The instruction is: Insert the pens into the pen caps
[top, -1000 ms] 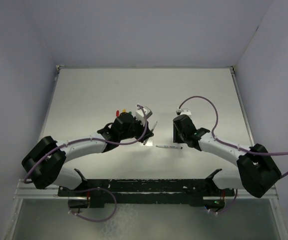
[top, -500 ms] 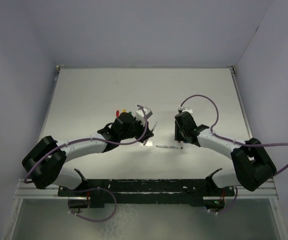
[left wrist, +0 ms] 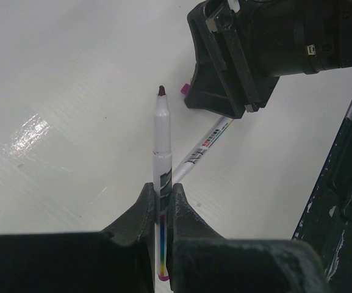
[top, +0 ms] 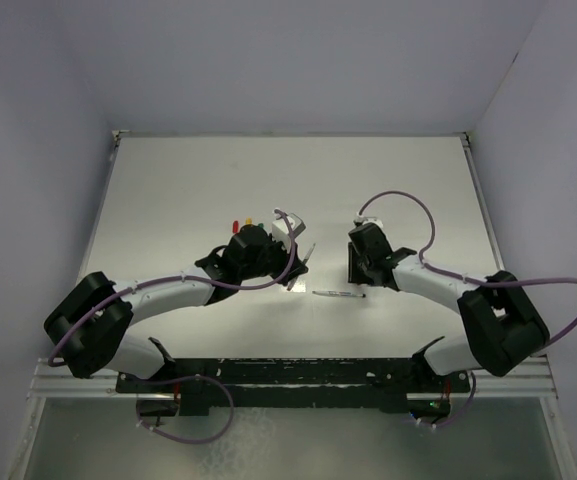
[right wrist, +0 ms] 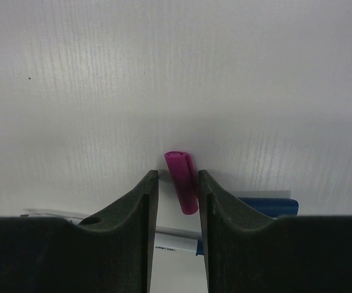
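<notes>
The left gripper (left wrist: 161,192) is clenched on a pen with a dark purplish tip (left wrist: 161,134). The pen runs straight out from between the fingers, tip leading and raised above the white table (left wrist: 72,73), aimed past the right arm's fingers. A second pen (left wrist: 201,148) lies flat just beside it, slanting towards those same fingers. The right gripper (right wrist: 177,177) straddles the magenta cap (right wrist: 183,189); its jaws stand slightly parted, with a sliver of table showing on the cap's picture-left side. The cap lies on the table, its long axis nearly along the fingers, slightly slanted. A dark blue cap (right wrist: 267,206) lies just beyond one finger.
</notes>
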